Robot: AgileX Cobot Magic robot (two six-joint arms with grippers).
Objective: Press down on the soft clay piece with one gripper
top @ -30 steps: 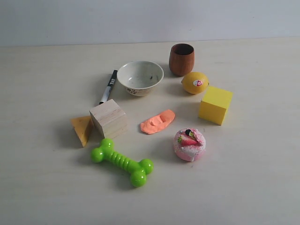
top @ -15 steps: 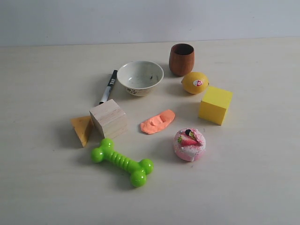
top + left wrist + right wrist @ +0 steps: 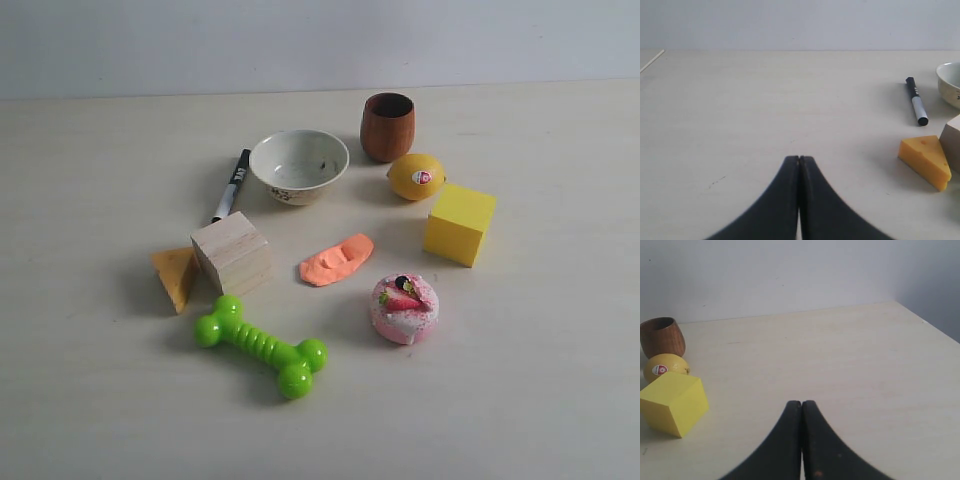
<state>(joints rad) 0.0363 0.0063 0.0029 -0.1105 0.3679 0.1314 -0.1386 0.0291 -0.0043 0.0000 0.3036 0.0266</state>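
Note:
The soft clay piece [image 3: 336, 260], a flat salmon-orange lump with dents, lies on the table [image 3: 90, 180] in the exterior view, between the wooden cube and the pink cake toy. Neither arm shows in that view. In the left wrist view my left gripper [image 3: 799, 159] is shut with nothing in it, over bare table well away from the clay. My right gripper [image 3: 801, 403] is likewise shut and empty over bare table. The clay appears in neither wrist view.
Around the clay stand a wooden cube [image 3: 231, 252], tan-orange wedge [image 3: 176, 275], green bone toy [image 3: 260, 346], pink cake toy [image 3: 404, 308], yellow cube [image 3: 459, 224], lemon [image 3: 416, 176], wooden cup [image 3: 387, 126], white bowl [image 3: 299, 166] and black marker [image 3: 231, 185].

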